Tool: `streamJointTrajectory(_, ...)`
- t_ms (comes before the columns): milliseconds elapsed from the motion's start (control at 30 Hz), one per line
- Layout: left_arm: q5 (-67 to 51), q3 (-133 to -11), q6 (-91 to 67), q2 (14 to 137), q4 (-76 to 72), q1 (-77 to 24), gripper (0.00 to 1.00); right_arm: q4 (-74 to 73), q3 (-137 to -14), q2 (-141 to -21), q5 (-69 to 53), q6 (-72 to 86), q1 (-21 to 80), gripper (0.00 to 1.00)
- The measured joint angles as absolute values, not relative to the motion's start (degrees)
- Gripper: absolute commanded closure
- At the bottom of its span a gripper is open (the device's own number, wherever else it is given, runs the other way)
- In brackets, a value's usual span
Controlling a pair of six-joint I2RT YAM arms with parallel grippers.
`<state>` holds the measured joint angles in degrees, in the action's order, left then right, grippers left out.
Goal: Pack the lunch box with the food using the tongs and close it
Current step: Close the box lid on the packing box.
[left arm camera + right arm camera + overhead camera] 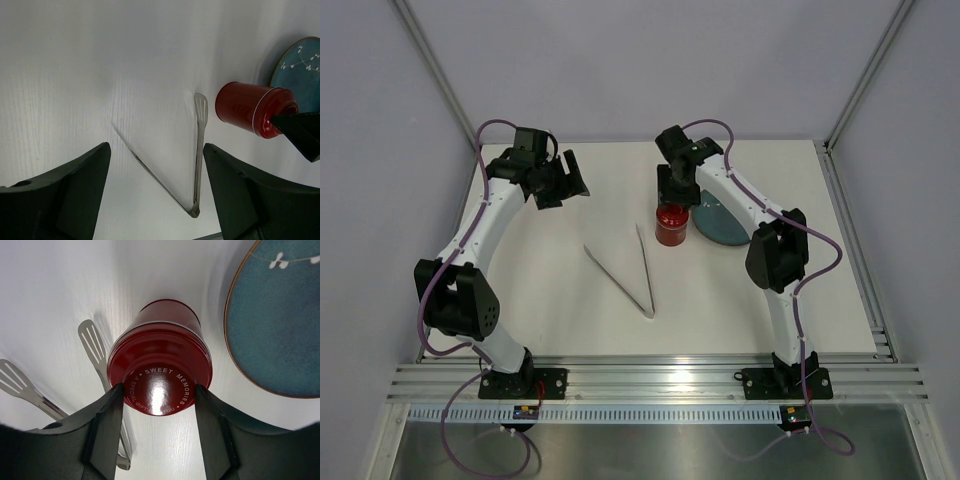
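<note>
The lunch box (671,226) stood toward the bench's (570,315) far edge, just beside the plate (280,325). The right gripper's (159,388) jaws pinched its lid (159,371); left gripper's (156,150) jaws spread, empty. The tongs (644,270) lay mid-bench. I judged the lid wanted a level grip, straight vertical travel.

Soft, uneven, diffuse overhead light fills all three views, and the white table (560,310) looks dim and greyish in the left wrist view. Glare streaks the metal rail (670,376) by the arm bases. The left gripper (156,150) shows its fingers (60,200) as dark, soft-focus shapes. Ahead of them, the tongs (198,150) cast a thin, faint shadow. Between the blurred black fingers of the right gripper (159,390), the glossy lunch box (160,360) carries a round white highlight, with soft grey shadow beyond it.
</note>
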<state>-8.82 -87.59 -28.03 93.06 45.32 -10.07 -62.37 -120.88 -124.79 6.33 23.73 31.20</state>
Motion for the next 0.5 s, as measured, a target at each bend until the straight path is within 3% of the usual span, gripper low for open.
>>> streamJointTrajectory(500, -8.8, -86.5, -28.0, 93.0, 45.3, -10.1, 0.21, -62.5, -121.5, -124.8, 6.6, 23.7, 31.9, 0.88)
